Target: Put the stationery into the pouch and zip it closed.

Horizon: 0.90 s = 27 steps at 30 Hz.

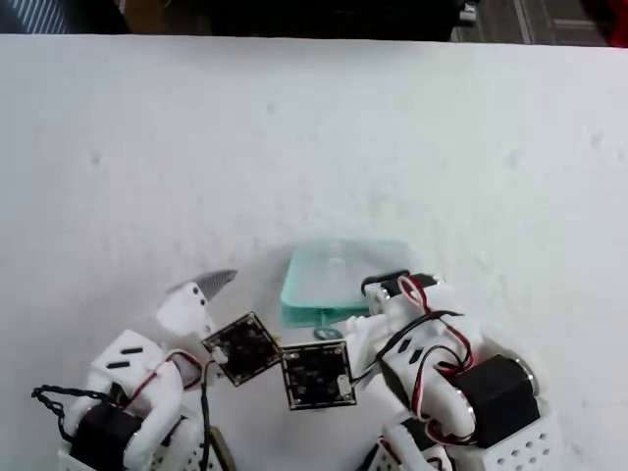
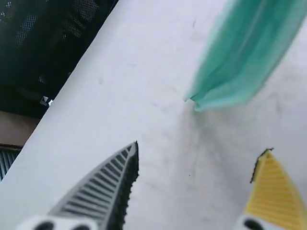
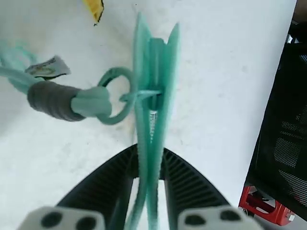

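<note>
Seemingly late in the task: my read is that loading is done and the zip is the step in hand. The pouch [image 3: 154, 62] wall hides any stationery, so I cannot confirm it. Zip teeth too blurred to say whether the run is finished; likely some closing, or a check of it, is left.

Right jaws: clenched on the pouch, a black finger [image 3: 108, 184] on each face, pinching its zip edge so it stands edge-on between them. Nothing else in the grip.

Just beyond the fingertips: slider [image 3: 149, 96] with pull ring [image 3: 116, 72] hanging off one side of the edge, free of the jaws. A cord in a grey sleeve [image 3: 48, 98] runs from the ring. A small tag [image 3: 48, 67] lies beside it on the worktop [image 1: 147, 147].

Left jaws: released, spread wide, grey finger [image 2: 103, 191] and yellow finger [image 2: 271, 191] with bare worktop between. Holding nothing, touching nothing. A pouch corner lies ahead of them, near but apart.

High view: pouch sits on the side of the worktop nearest the arms, between the two. Right jaws at its near right corner, left jaws off its left side.
</note>
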Tool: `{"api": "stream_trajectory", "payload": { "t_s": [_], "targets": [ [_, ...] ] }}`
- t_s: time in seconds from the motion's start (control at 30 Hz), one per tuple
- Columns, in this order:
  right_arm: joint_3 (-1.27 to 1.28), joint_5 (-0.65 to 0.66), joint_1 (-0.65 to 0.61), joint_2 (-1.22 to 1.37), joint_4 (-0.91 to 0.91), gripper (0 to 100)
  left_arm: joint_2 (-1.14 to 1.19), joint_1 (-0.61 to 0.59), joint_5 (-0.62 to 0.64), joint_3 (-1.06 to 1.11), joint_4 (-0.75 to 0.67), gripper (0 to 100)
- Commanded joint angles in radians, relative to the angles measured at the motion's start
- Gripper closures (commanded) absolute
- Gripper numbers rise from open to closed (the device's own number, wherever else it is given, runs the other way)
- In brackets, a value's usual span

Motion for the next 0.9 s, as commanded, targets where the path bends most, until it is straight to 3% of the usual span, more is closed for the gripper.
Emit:
{"api": "stream_trajectory", "payload": {
  "t_s": [0.0, 0.17, 0.37, 0.5, 0.87],
  "targets": [
    [-0.052, 0.011, -0.005, -0.004, -0.001, 98.1, -0.004, 0.015, -0.003, -0.012, -0.037, 62],
    [-0.051, 0.011, -0.010, -0.004, -0.007, 98.1, -0.004, 0.039, 0.063, -0.012, -0.112, 62],
    [-0.049, 0.011, -0.002, -0.004, -0.015, 98.1, -0.004, 0.183, 0.158, -0.012, -0.129, 62],
    [-0.049, 0.011, -0.010, -0.005, -0.010, 98.1, -0.002, 0.185, 0.238, 0.005, -0.253, 62],
    [-0.052, -0.005, -0.062, -0.013, -0.007, 98.1, -0.002, 0.318, 0.242, 0.075, -0.382, 75]
  ]
}}
